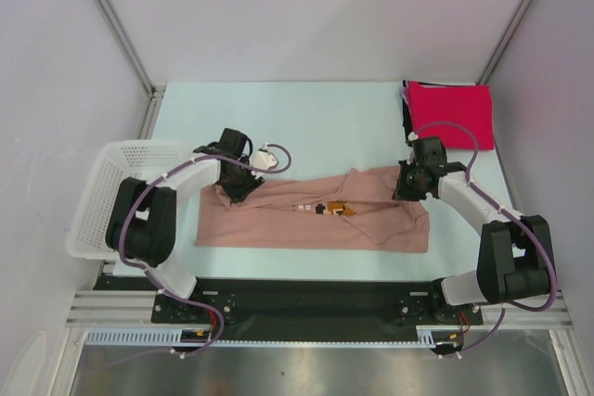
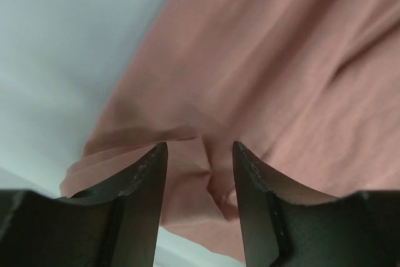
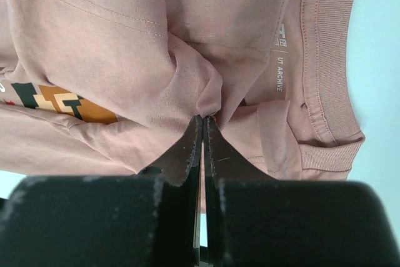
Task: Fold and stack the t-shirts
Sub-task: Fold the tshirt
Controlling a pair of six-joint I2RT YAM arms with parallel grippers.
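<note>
The dusty-pink t-shirt (image 1: 306, 220) lies spread across the middle of the table, with its pixel print (image 1: 336, 209) facing up. My left gripper (image 1: 241, 186) is at its far left corner. In the left wrist view the gripper (image 2: 200, 154) is open, with a raised fold of pink cloth (image 2: 215, 176) between the fingers. My right gripper (image 1: 408, 183) is at the shirt's far right end, near the collar (image 3: 325, 60). In the right wrist view it (image 3: 204, 118) is shut on a pinched ridge of pink cloth. A folded red t-shirt (image 1: 452, 113) lies on a black one (image 1: 406, 110) at the far right.
A white lattice basket (image 1: 102, 183) stands at the table's left edge beside the left arm. Pale blue table (image 1: 306, 122) shows beyond the pink shirt. Metal frame posts rise at both far corners.
</note>
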